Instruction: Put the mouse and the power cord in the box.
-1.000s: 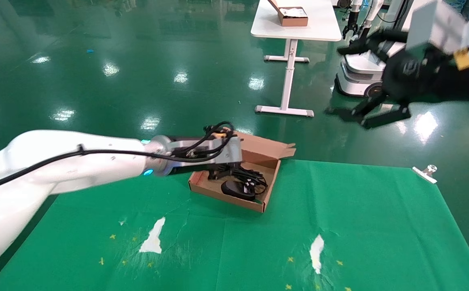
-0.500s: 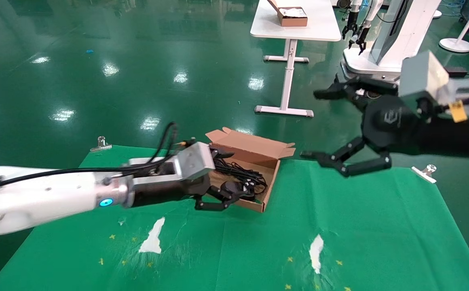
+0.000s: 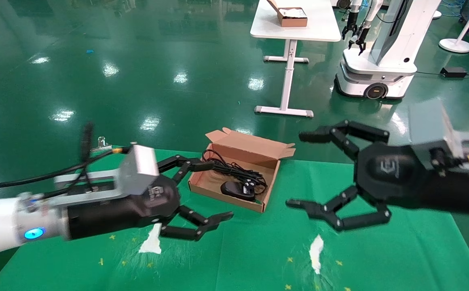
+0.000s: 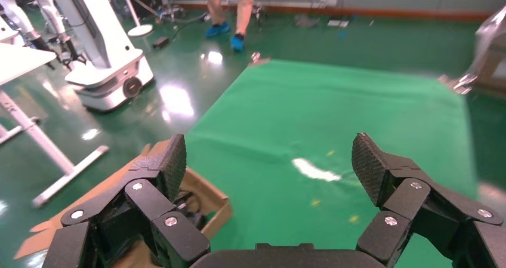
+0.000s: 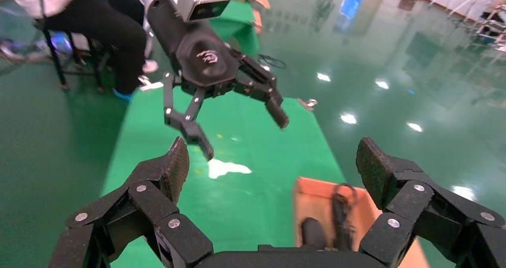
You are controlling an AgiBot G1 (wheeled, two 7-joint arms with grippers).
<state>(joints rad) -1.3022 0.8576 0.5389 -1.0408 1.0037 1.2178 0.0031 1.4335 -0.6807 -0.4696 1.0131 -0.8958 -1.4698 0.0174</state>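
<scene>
The brown cardboard box (image 3: 208, 186) lies on the green cloth with its lid flap (image 3: 254, 146) standing open at the far side. The black mouse (image 3: 237, 190) rests inside near the front wall. The looped power cord (image 3: 234, 170) lies behind it, with one loop over the left rim. My left gripper (image 3: 216, 190) hovers open and empty just left of the box. My right gripper (image 3: 299, 169) hangs open and empty to the box's right. The right wrist view shows the box (image 5: 310, 190), mouse (image 5: 311, 232) and cord (image 5: 340, 211) below the open gripper (image 5: 271, 160). The left wrist view catches a box corner (image 4: 218, 205).
A white table (image 3: 319, 30) with a smaller brown box (image 3: 293, 18) stands behind, next to another robot (image 3: 376, 60). Metal clips (image 3: 102, 142) hold the green cloth, which has white torn patches (image 3: 152, 240). A seated person (image 5: 101, 29) is beyond the table.
My left gripper has drawn back out of the box toward the near left, open and empty. My right gripper has dropped down and come closer, to the right of the box.
</scene>
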